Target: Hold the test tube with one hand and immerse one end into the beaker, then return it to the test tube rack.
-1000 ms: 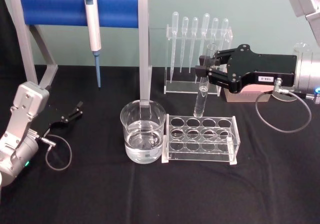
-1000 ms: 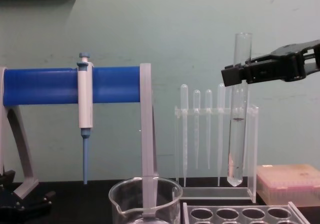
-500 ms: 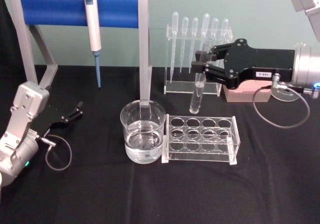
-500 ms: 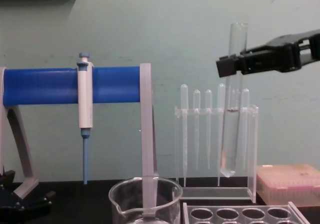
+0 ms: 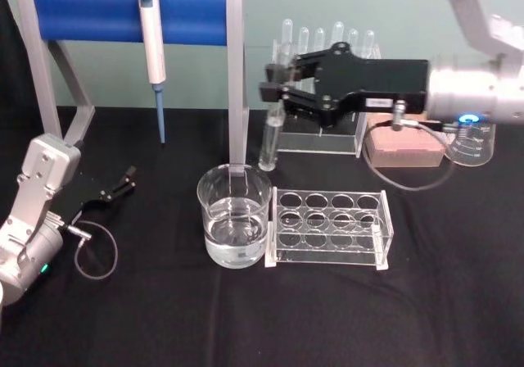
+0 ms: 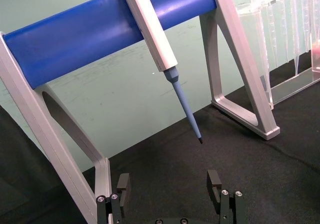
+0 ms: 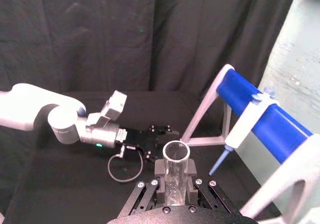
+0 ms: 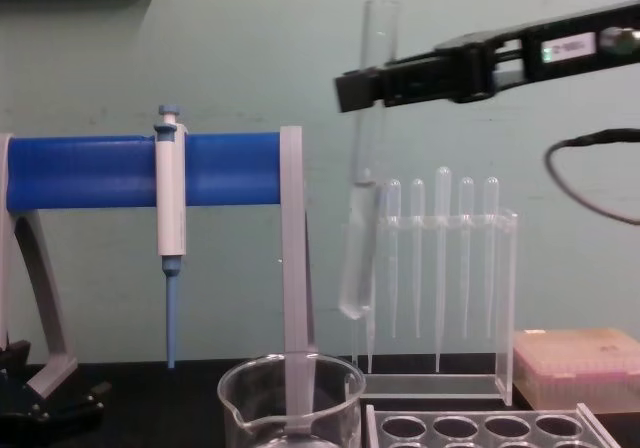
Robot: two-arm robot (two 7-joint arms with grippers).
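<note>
over the last second the right pincer (image 5: 274, 91) carried the test tube (image 5: 269, 142) left, off the test tube rack (image 5: 329, 229) toward the beaker (image 5: 214, 207). the tube hung slightly tilted, its round end above the beaker's rim and not yet dipped, so lowering looked next. the pincer was clamped narrow on the tube's upper part. the left pincer (image 5: 123, 180) was held still above the surface (image 5: 164, 318), fingers apart, empty.

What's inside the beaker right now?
The beaker holds clear liquid in its lower part. The test tube, in the right gripper, hangs above rim level, not dipped in. Nothing is covered.
</note>
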